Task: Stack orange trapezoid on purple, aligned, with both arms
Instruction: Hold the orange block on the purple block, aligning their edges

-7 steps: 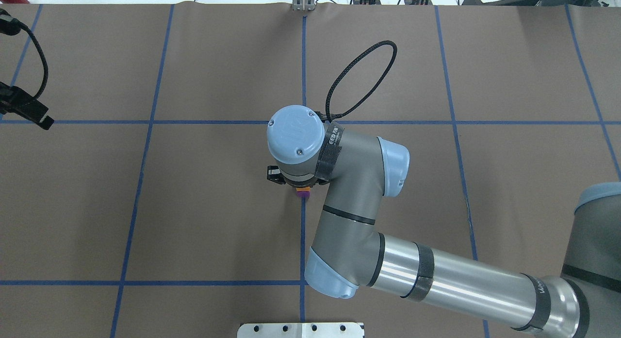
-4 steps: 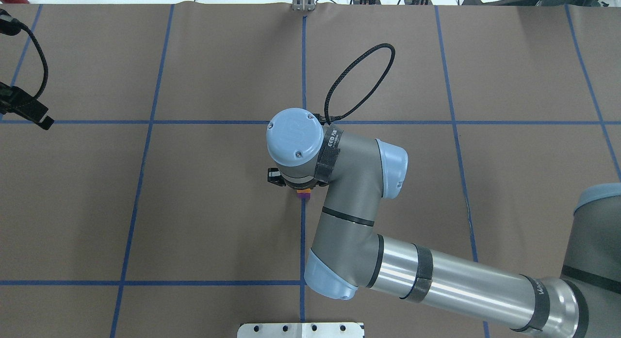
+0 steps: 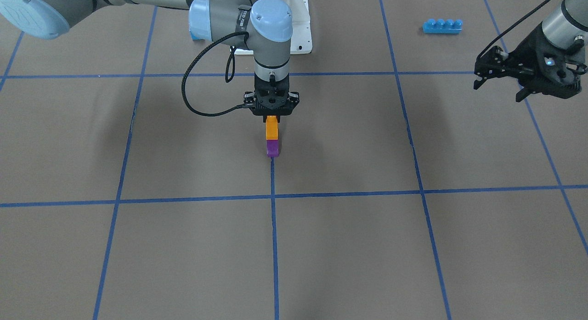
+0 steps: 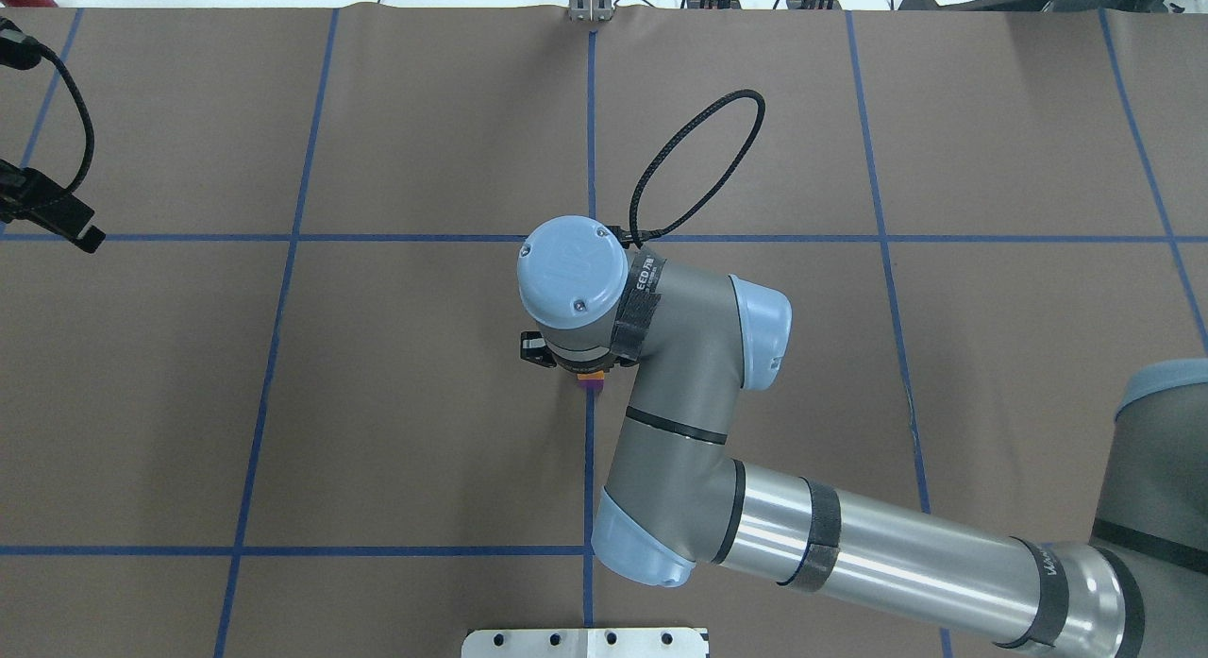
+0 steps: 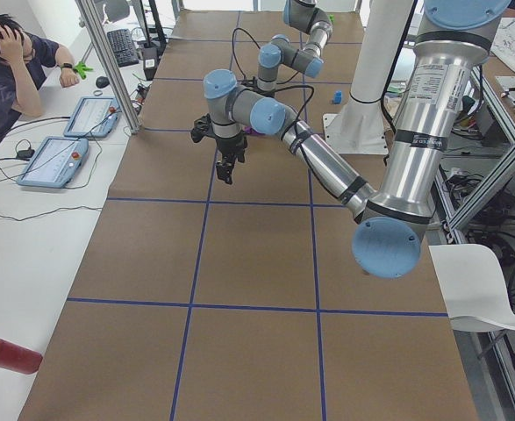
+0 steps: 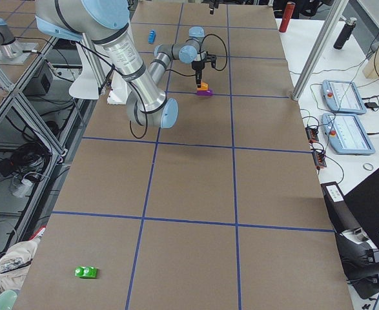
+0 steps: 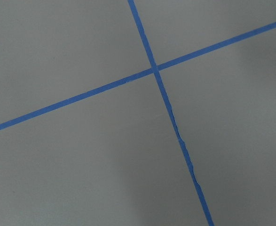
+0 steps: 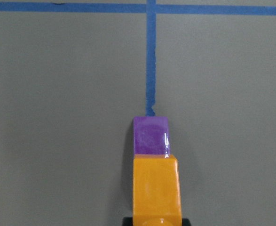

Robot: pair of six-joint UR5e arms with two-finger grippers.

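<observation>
My right gripper [image 3: 272, 119] is shut on the orange trapezoid [image 3: 272, 127] and holds it upright at the table's middle. The orange trapezoid's lower end meets the top of the purple brick [image 3: 273, 148], which stands on a blue tape line. In the right wrist view the orange trapezoid [image 8: 156, 188] lies in line with the purple [image 8: 150, 135] just beyond it. In the overhead view the wrist hides most of both; only a bit of each [image 4: 591, 379] shows. My left gripper [image 3: 497, 91] is open and empty, held above the table far to the side.
A long blue four-stud brick [image 3: 442, 26] lies near the robot's base on my left side. A white base plate [image 3: 301, 37] sits behind the right arm. A green brick [image 6: 85, 272] lies far off at the table's right end.
My right wrist has shifted slightly with the orange trapezoid. In the overhead view the purple brick showed below the orange before; it still does now.
</observation>
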